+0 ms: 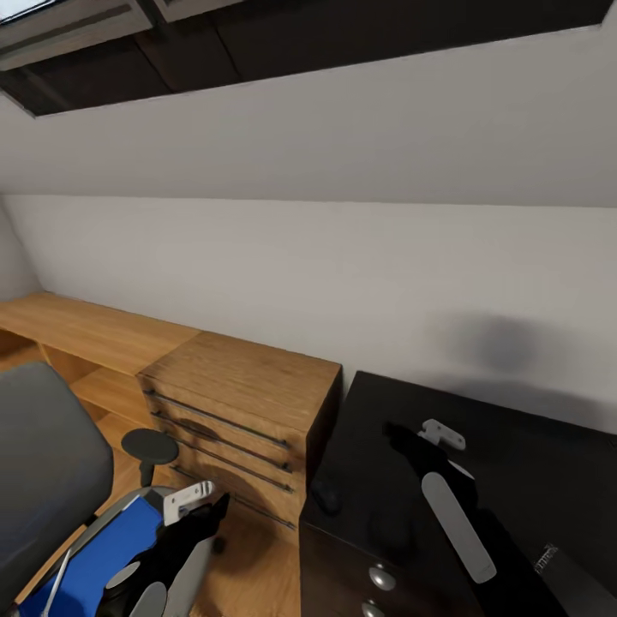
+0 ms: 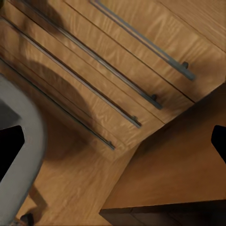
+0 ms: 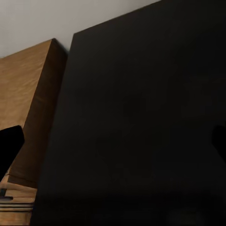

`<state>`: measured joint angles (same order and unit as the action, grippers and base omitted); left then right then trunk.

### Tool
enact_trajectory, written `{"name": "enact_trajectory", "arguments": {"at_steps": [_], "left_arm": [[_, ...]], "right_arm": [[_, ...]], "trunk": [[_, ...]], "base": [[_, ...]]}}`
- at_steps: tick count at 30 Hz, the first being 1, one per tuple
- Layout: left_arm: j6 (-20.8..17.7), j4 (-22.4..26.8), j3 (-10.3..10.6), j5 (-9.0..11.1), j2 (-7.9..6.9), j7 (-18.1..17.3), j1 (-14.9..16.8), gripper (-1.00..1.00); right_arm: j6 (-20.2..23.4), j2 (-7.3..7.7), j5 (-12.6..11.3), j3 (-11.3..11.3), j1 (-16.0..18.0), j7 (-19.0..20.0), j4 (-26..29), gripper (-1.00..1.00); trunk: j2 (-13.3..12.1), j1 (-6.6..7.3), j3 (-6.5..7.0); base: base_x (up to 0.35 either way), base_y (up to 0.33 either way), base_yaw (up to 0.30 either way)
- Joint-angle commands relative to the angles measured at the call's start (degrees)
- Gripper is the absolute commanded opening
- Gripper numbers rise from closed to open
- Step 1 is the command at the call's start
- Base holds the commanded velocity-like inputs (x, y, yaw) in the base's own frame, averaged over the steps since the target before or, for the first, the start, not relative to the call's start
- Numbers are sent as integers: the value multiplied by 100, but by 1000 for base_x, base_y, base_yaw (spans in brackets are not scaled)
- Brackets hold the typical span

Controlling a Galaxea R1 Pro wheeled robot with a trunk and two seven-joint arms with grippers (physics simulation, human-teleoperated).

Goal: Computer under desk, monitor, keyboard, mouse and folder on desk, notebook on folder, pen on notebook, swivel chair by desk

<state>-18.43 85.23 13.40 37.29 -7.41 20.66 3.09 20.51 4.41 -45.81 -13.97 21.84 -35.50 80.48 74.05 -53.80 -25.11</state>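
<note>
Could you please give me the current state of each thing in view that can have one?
folder: lying flat on the swivel chair seat
swivel chair: standing beside the dresser
dresser: drawers shut
desk: drawers shut
left gripper: open, empty
right gripper: open, over the desk

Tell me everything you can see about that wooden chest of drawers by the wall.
The wooden dresser looks like warm oak with visible grain. Its flat top is bare, and its front shows several drawers, each with a long thin dark metal bar handle. It stands upright against the pale wall, close beside the glossy black desk; whether they touch is unclear. On its other side a lower wooden bench adjoins it. It rests on the wood floor.
</note>
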Motion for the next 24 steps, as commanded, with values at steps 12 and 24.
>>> {"name": "enact_trajectory", "arguments": {"at_steps": [12,24], "left_arm": [[13,36,-11,51,3,60,6,100],[15,26,-5,49,3,61,7,100]], "right_arm": [[12,2,384,-572,4,-58,3,100],[6,-16,727,-803,4,-56,-91,100]], "trunk": [[4,0,-82],[4,0,-162]], "base": [[2,-3,208],[0,0,202]]}}
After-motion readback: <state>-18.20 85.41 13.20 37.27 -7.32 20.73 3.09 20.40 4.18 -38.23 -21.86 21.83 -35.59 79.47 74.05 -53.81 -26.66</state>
